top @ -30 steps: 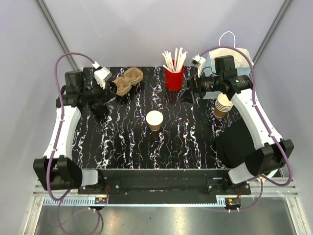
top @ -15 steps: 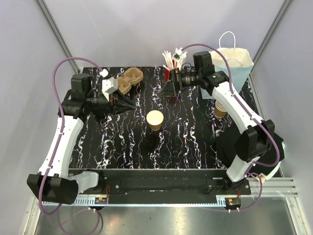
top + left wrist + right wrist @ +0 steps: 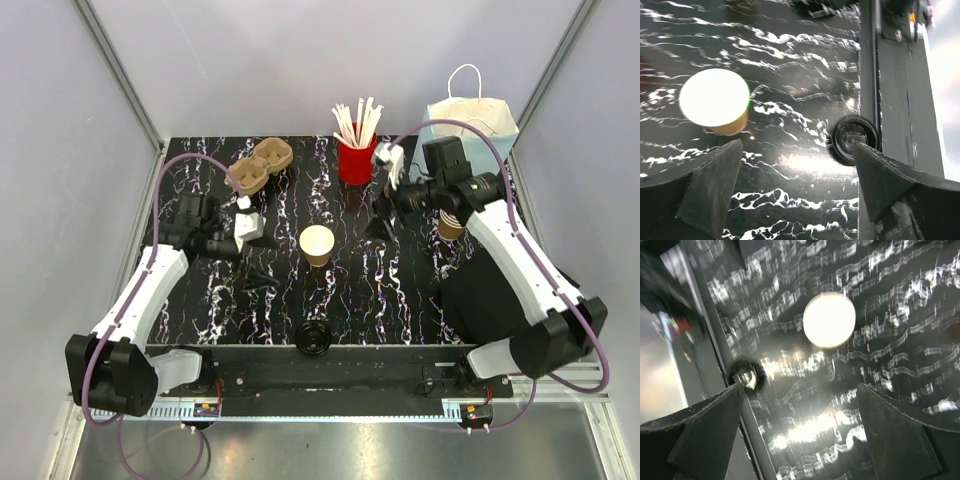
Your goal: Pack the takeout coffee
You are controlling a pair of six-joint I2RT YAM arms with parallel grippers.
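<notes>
Across one black marbled table (image 3: 200, 300), starting at the left edge.

Nearest that edge, one left gripper (image 3: 261, 262): two fingers spread wide, pinching nothing, held above bare tabletop just left of centre. Behind it, toward the far-left corner, one brown pulp carrier (image 3: 260, 165) with two round wells.

At the middle of the near edge, one black round lid (image 3: 313, 338), lying flat, well apart from everything else.

At the table's centre, one takeout coffee (image 3: 316, 245): a small tan paper cup, upright, mouth open to the ceiling, between the two grippers and touched by neither. From the left wrist, bright and round (image 3: 715, 100) beyond one fingertip (image 3: 710, 192), with clear tabletop between.

At the far edge, just right of centre, one red cup (image 3: 357, 160) holding a fan of white sticks (image 3: 356, 120), too crowded to count.

In front of it, one right gripper (image 3: 380, 212): two fingers likewise spread wide, pinching nothing, aimed toward the centre.

Toward the right edge, one nested stack of brown cups (image 3: 455, 222), partly hidden by the right arm, number not readable.

At the far-right corner, one pale blue paper bag (image 3: 472, 125), upright, with one white loop handle on show.

Near the right edge, one flat dark shape (image 3: 480, 295), too dark to name.
</notes>
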